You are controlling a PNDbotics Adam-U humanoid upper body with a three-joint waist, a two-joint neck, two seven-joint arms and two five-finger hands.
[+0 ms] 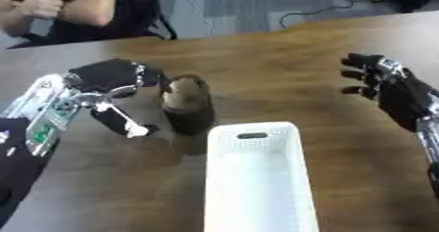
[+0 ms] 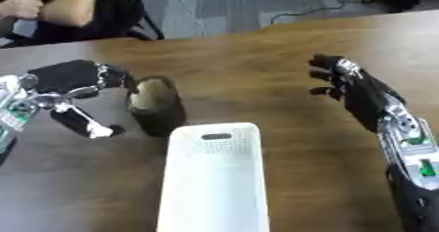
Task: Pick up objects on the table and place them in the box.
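The fingers [image 1: 150, 75] of the left hand [image 1: 107, 79] are being curled toward a dark, upright cup-like object [image 1: 187, 104], with the thumb [image 1: 129, 123] stretched out lower down on the near side. The fingertips are lying right against the object's upper edge, but the thumb is being held apart from it, so a closed grasp is not being shown; whether the object is truly being gripped cannot be told. The object, dark-walled with a pale brown top or filling, is standing on the wooden worktop [image 1: 283, 84], just beyond the far left corner of the white box [image 1: 257, 177].

The right hand [image 2: 356, 91] is being held above the worktop well to the right, fingers relaxed and spread, nothing in it.

The white perforated box is lying lengthwise in the near middle, and nothing is being seen inside it. By this showing the task is judged to be at its start: the one visible object is not yet lifted, and its carrying over the rim and release are left to be done.
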